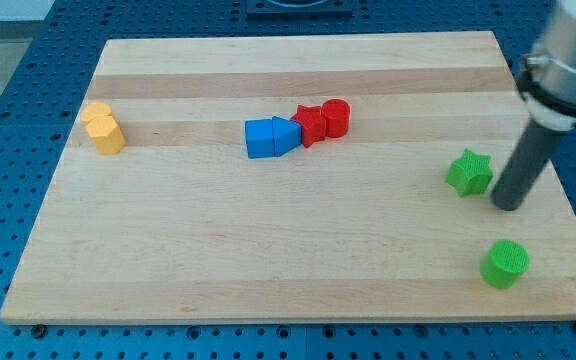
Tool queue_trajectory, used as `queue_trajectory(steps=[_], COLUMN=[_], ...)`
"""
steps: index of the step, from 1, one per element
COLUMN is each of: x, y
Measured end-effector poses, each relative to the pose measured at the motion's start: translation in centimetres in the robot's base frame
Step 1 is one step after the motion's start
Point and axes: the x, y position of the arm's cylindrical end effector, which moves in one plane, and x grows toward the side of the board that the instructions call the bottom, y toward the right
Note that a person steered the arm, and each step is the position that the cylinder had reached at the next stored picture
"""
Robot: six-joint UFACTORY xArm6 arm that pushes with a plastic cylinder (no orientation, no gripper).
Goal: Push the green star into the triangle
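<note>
- Pale wooden board (pixel 268 260) with lighter and darker stripes on a blue pegboard (pixel 8 120).
- Green star (pixel 469 172), green cylinder (pixel 505 264).
- Red star (pixel 310 124), red cylinder (pixel 336 117).
- Two blue blocks (pixel 271 137).
- Two yellow blocks (pixel 103 128).
- Dark rod, my tip (pixel 508 205).

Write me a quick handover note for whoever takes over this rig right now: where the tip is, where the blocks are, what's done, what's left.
My tip is down on the wooden board, just to the view's right of the green star, close to it; contact cannot be told.
The blue triangle sits mid-board toward the view's top, in a row: blue cube on its left, red star and red cylinder on its right.
Done: the tip is placed for a leftward push.
Left: the whole push; the star lies far to the view's right of the triangle.
Also there: green cylinder and two yellow blocks.
</note>
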Motion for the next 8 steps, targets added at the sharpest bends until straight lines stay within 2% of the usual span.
queue_trajectory(steps=[1,3,5,6,8], x=[-1.8,-3.6,-3.6,-2.8,-2.8], y=[0.9,-8.5,-17.5,-17.7,-22.1])
